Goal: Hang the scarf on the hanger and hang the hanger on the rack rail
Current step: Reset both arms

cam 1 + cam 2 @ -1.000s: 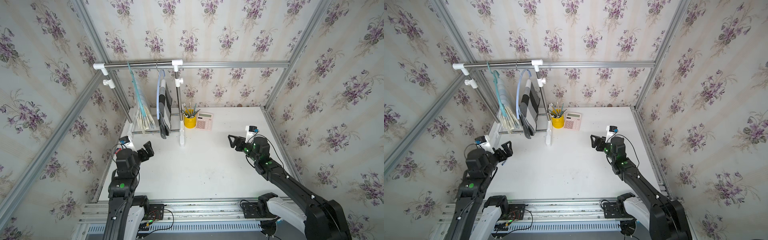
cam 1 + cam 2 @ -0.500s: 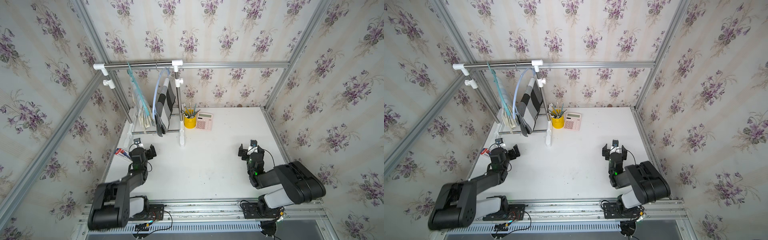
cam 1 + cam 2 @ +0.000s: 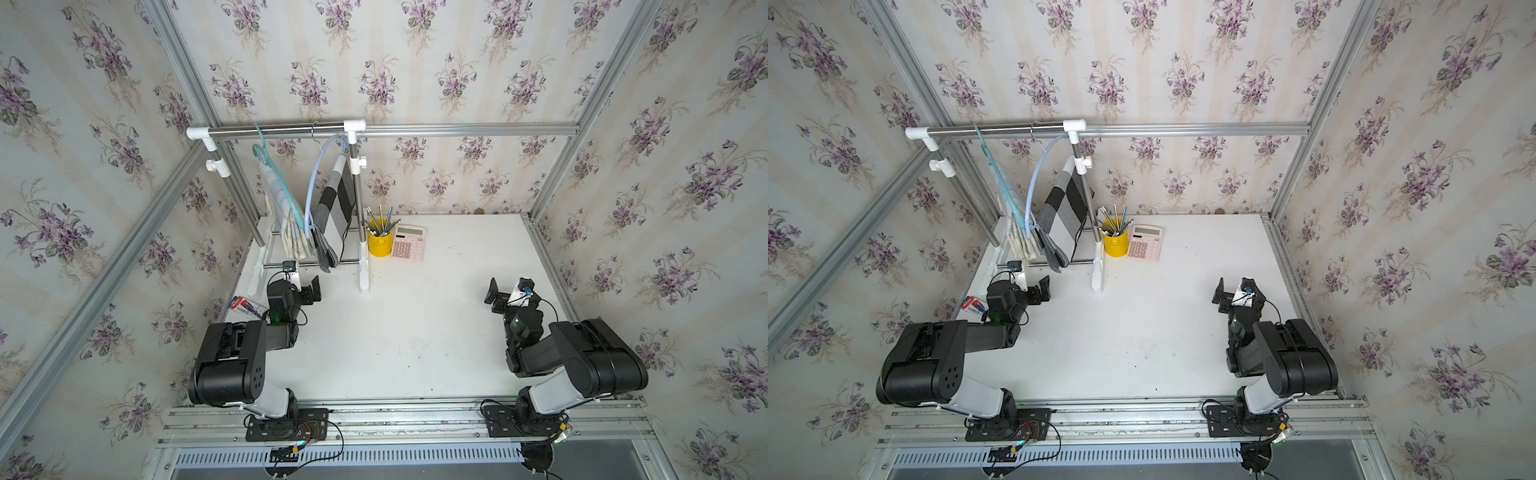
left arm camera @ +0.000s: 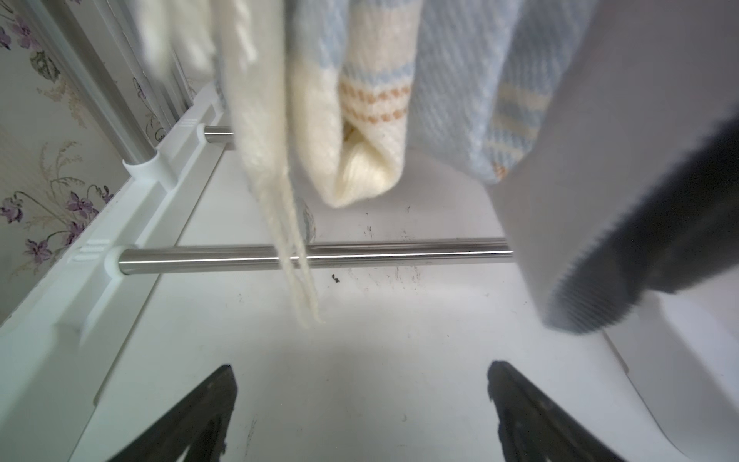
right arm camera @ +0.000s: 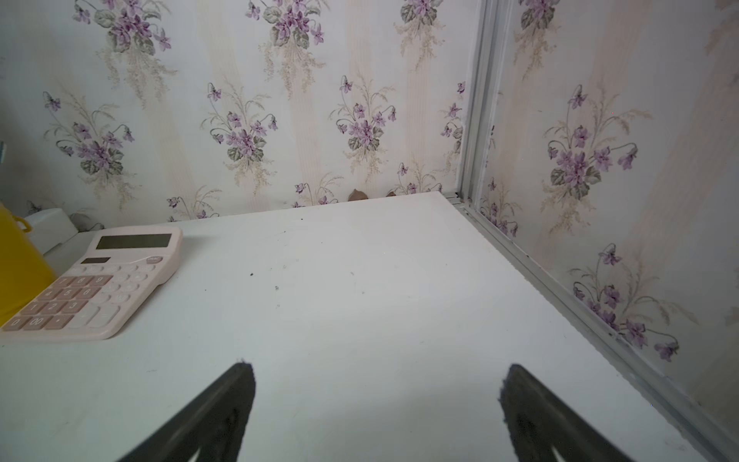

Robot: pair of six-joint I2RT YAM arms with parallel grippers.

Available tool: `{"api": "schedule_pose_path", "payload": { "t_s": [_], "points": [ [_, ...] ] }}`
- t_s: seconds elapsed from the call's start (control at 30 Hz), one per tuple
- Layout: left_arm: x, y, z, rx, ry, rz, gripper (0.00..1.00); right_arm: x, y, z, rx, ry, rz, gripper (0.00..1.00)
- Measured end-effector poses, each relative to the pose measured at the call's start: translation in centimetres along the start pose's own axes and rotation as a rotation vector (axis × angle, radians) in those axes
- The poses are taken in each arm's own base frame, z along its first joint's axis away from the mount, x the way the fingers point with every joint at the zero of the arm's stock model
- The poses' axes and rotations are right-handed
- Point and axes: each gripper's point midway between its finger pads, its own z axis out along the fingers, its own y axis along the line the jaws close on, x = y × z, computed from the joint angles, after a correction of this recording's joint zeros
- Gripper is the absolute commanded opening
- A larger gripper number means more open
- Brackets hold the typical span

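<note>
A grey, black and white striped scarf (image 3: 332, 203) (image 3: 1061, 208) is draped over a pale blue hanger (image 3: 311, 187) (image 3: 1030, 189) that hooks on the steel rail (image 3: 282, 131) at the back left. Its lower end (image 4: 640, 248) shows in the left wrist view. My left gripper (image 3: 308, 291) (image 3: 1039, 291) (image 4: 362, 380) is open and empty, low over the table just in front of the rack. Open and empty too, my right gripper (image 3: 496, 296) (image 3: 1221, 294) (image 5: 378, 372) sits low at the right side, far from the scarf.
A cream and blue scarf (image 3: 286, 216) (image 4: 360, 120) hangs on a teal hanger (image 3: 270, 166) beside the grey one. The rack's low crossbar (image 4: 280, 256) lies ahead of the left gripper. A yellow pencil cup (image 3: 379, 243), a pink calculator (image 3: 408, 248) (image 5: 96, 280) and a red packet (image 3: 246, 306) sit on the table.
Both arms folded back and down toward the table's front. The right gripper opened wider. The grey scarf and its hanger swung and turned on the rail.
</note>
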Motion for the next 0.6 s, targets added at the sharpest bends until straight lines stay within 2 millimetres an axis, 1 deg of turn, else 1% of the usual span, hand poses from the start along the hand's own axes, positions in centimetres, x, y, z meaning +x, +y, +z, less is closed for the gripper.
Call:
{"api": "schedule_pose_path", "payload": {
  "t_s": [0.03, 0.1, 0.17, 0.2, 0.3, 0.47, 0.5, 0.6],
  "points": [
    [0.0, -0.1, 0.0, 0.005, 0.000, 0.002, 1.00, -0.4, 0.1, 0.2, -0.003, -0.009, 0.003, 1.00],
    [0.0, -0.2, 0.0, 0.009, -0.002, 0.003, 1.00, -1.7, 0.6, 1.2, -0.013, -0.039, 0.009, 1.00],
    [0.0, -0.2, 0.0, 0.011, -0.002, 0.005, 1.00, -2.1, 1.0, 2.1, -0.028, -0.037, 0.008, 1.00],
    [0.0, -0.2, 0.0, 0.011, -0.002, 0.006, 1.00, -2.1, 1.1, 2.2, -0.030, -0.037, 0.008, 1.00],
    [0.0, -0.2, 0.0, 0.013, -0.002, 0.006, 1.00, -1.3, 1.0, 2.3, -0.028, 0.000, 0.000, 1.00],
    [-0.1, -0.2, 0.0, 0.014, -0.003, 0.010, 1.00, -0.9, 1.2, 2.9, -0.055, 0.028, -0.003, 1.00],
    [-0.1, -0.2, 0.0, 0.014, -0.003, 0.011, 1.00, -0.8, 0.9, 3.0, -0.048, 0.033, -0.003, 1.00],
    [-0.1, -0.2, 0.0, 0.014, -0.003, 0.013, 1.00, -0.5, 0.9, 3.0, -0.060, 0.047, -0.003, 1.00]
  ]
}}
